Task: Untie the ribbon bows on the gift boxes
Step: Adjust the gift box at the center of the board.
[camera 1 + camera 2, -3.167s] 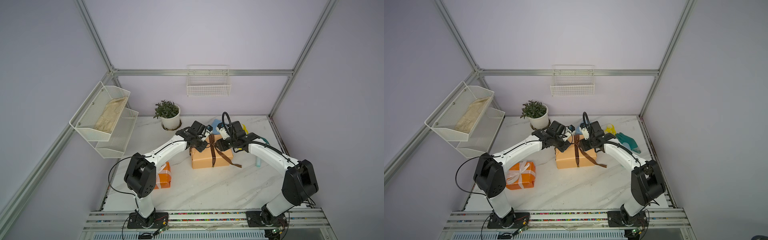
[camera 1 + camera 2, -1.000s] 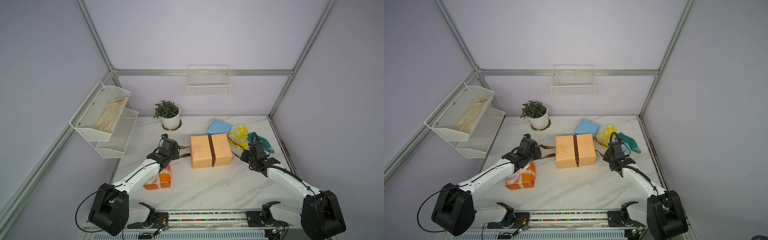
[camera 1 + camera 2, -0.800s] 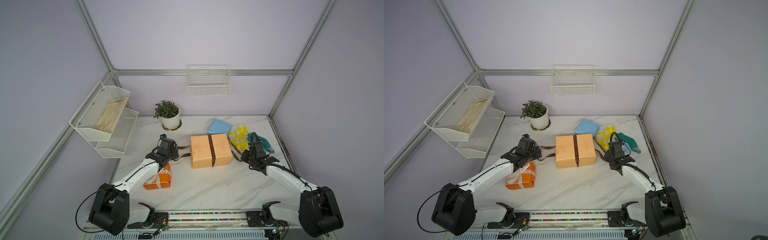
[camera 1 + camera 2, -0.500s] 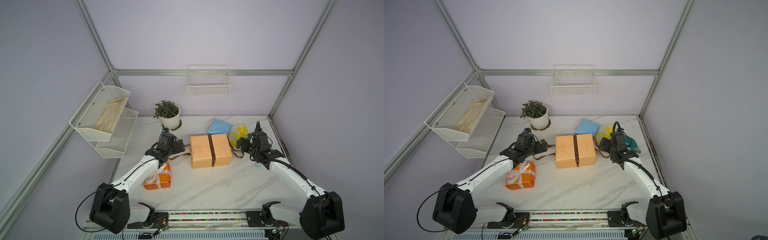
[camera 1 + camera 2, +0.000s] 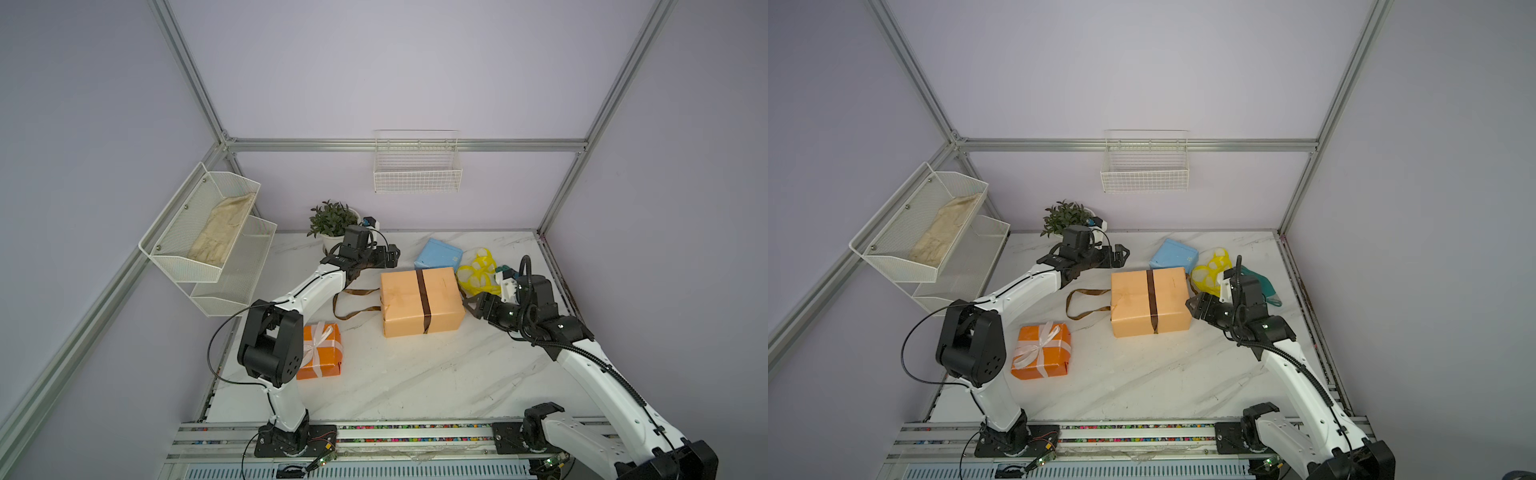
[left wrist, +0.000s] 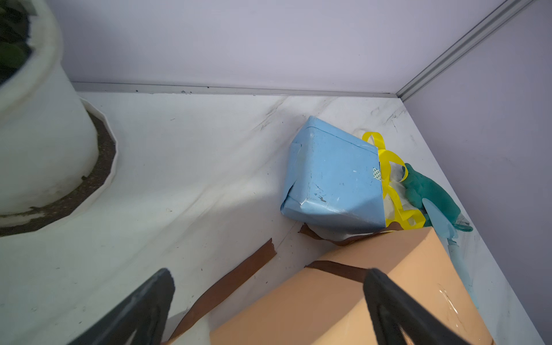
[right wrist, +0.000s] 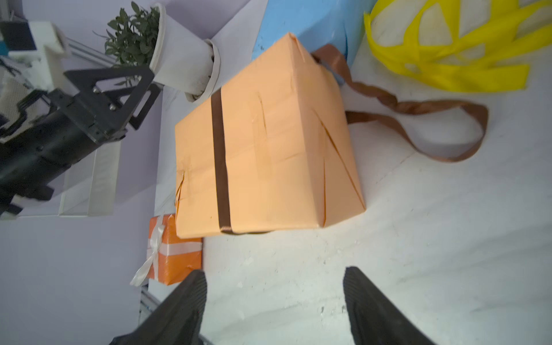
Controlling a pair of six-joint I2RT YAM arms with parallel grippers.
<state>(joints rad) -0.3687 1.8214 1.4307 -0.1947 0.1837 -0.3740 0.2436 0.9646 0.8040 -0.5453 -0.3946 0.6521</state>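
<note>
While the brown ribbon (image 5: 1151, 295) lies undone, one band round the peach box (image 5: 1167, 299) and its ends loose on the table (image 5: 1142, 386) at either side, and the yellow ribbon (image 5: 1210, 270) sits in slack loops just beside the blue box (image 5: 1173, 255), we judge that only the white bow (image 5: 1040, 340) is left to do. It is tied on top of the orange box (image 5: 1059, 359), near the table's front on the left arm's (image 5: 1017, 291) side.

Our left gripper (image 5: 1121, 251) hangs near the plant pot (image 6: 44, 134), fingers wide apart and empty, aimed toward the blue box. So the bow lies behind it, back along its own arm and close by the elbow (image 5: 971, 345). Our right gripper (image 5: 1190, 305) sits just beside the peach box's end on its own side, fingers apart with nothing between them. It faces the bow, but the peach box stands between.

We reckon the left is the nearer, though it must fold back and turn about. The bow's tails trail toward the elbow side of the box. Which tail frees the knot we cannot tell.
</note>
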